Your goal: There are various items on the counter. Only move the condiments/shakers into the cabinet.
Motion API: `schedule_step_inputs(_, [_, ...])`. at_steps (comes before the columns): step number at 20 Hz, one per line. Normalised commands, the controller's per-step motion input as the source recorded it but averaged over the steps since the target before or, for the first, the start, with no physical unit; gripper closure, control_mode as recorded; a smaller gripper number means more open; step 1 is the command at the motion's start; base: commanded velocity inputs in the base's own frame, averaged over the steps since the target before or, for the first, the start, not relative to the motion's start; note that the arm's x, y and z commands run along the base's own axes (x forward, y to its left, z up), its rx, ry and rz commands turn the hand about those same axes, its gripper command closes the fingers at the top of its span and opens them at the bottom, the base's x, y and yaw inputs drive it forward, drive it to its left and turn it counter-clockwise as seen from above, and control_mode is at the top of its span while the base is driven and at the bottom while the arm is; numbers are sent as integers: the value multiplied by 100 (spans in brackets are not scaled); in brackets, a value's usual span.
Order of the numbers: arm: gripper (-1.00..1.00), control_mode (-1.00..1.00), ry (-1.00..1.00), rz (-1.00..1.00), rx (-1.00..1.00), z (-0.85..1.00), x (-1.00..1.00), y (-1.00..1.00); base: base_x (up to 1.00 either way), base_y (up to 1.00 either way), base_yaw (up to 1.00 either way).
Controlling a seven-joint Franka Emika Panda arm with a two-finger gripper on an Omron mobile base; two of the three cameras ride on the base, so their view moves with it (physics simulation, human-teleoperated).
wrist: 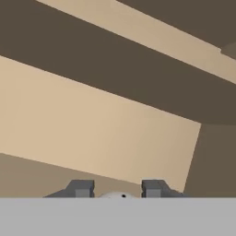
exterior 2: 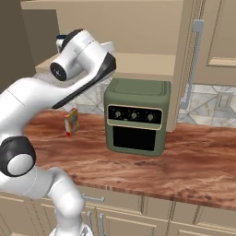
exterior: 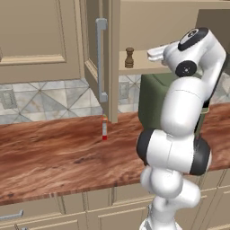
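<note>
My gripper [wrist: 116, 189] reaches into the open beige cabinet [exterior: 134, 27], just above its shelf [exterior 2: 138, 64]. It is shut on the small pale grey shaker [wrist: 115, 195], whose rounded top with a dark hole shows between the fingertips [wrist: 82, 188]. The brown pepper mill [exterior: 129, 57] stands upright on the shelf, a little left of my hand [exterior: 155, 53]. A white jar with a dark blue lid [exterior 2: 60, 41] peeks out behind my wrist at the shelf's left end. The reddish-brown counter [exterior: 58, 152] runs below.
A big green oven [exterior 2: 136, 117] stands on the counter under the shelf. A small yellow and red box [exterior 2: 71, 121] stands to its left. The cabinet door [exterior: 92, 45] hangs open, its silver bar handle [exterior: 101, 58] facing out. Drawers run below the counter.
</note>
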Motion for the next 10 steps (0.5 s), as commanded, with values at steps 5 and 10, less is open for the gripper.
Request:
schedule_step_inputs(5, [100, -100, 25, 28, 25, 38, 25, 3, 0, 0, 0])
schedule_step_inputs(10, [100, -100, 27, 24, 22, 32, 47, 5, 0, 0, 0])
